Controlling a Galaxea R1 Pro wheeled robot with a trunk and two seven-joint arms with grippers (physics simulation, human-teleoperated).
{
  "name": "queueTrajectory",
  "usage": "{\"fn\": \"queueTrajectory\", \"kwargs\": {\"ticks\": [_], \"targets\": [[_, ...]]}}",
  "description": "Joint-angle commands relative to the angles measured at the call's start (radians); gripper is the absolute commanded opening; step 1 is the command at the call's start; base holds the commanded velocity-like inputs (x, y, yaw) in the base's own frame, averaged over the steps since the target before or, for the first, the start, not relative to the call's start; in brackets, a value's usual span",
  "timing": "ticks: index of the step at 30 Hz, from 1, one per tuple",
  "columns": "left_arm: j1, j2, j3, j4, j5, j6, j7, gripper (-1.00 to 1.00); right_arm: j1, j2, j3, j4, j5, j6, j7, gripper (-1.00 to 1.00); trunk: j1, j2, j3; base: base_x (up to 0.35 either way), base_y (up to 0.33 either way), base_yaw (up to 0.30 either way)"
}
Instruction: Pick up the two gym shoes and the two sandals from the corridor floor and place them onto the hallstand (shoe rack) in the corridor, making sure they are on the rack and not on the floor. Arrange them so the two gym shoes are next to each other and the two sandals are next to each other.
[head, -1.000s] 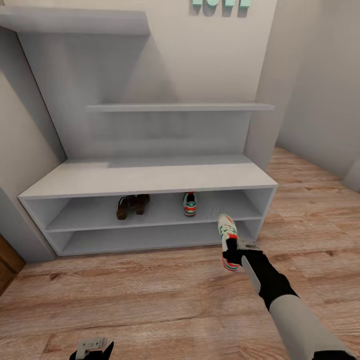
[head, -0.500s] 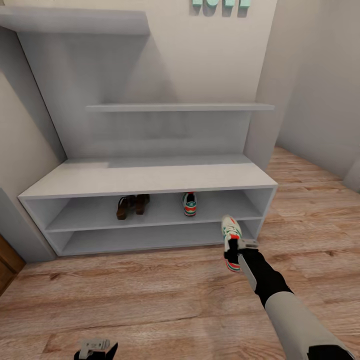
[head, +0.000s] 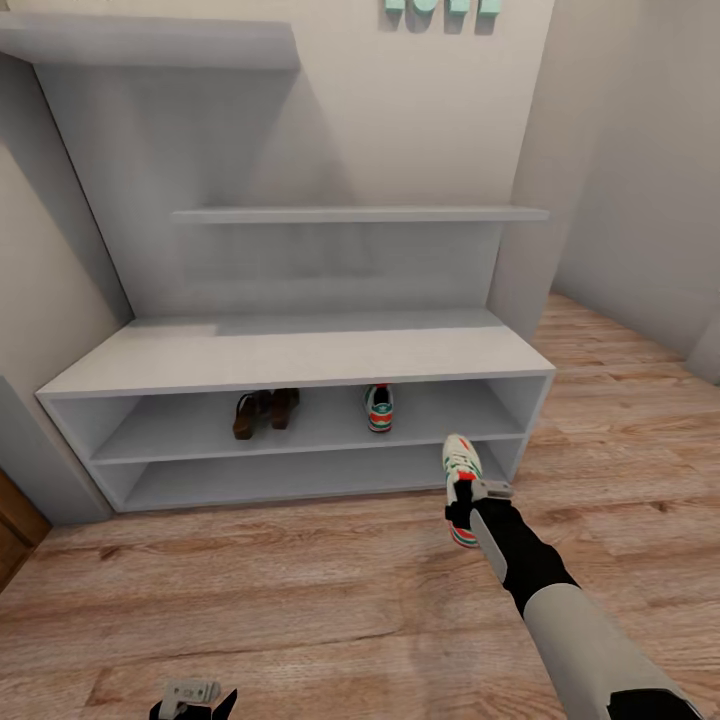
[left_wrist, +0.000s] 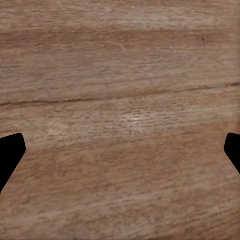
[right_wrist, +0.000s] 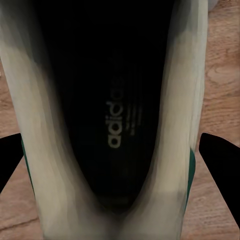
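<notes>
Head view: your right claw held a gym shoe by its heel end, toe pointing toward the hallstand, just in front of the unit's right part and above the corridor floor. Whether the shoe touched the floor, couldn't tell. Open floor lay all along the front edge of the hallstand and out to the right, up to the wall. The flat top surface was bare. Upper tier held the two sandals side by side, left of centre, and the other gym shoe near the middle, w/ free shelf room to its right up to the end panel. Lower tier had nothing on it. Your left claw sat low at the frame's bottom edge, over floor; its opening couldn't be judged there.

Left wrist view: two dark fingertips sat far apart at opposite edges, so the claw was wide, w/ wood planks between them.

Right wrist view: you looked straight into the held shoe's dark insole w/ adidas print; white sides ran close to both fingertips, floor visible beyond.
</notes>
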Motion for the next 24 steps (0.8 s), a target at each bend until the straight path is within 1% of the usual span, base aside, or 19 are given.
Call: {"fn": "queueTrajectory", "kwargs": {"ticks": [1,9,19,24], "targets": [[-0.001,-0.001,0.009,0.001,-0.010,-0.005,-0.005,1.00,0.000,-0.001,0.004,-0.002,-0.011,0.003,-0.008,-1.00,0.000,0.000,-0.001,0.000,0.000,0.000],[-0.001,-0.001,0.014,0.001,-0.010,-0.001,-0.002,1.00,0.000,0.001,0.005,-0.015,-0.012,0.003,-0.004,-1.00,0.000,0.000,-0.001,0.023,0.000,0.000],[-0.001,-0.002,0.014,0.001,-0.009,0.001,0.000,1.00,0.000,0.002,0.005,-0.061,-0.014,0.003,-0.004,-1.00,0.000,0.000,-0.001,0.250,0.000,0.000],[-0.001,-0.002,0.019,0.001,-0.009,-0.004,0.000,1.00,0.000,0.003,0.005,-0.067,-0.014,0.003,-0.004,-1.00,0.000,0.000,-0.003,0.086,0.000,0.015]]}}
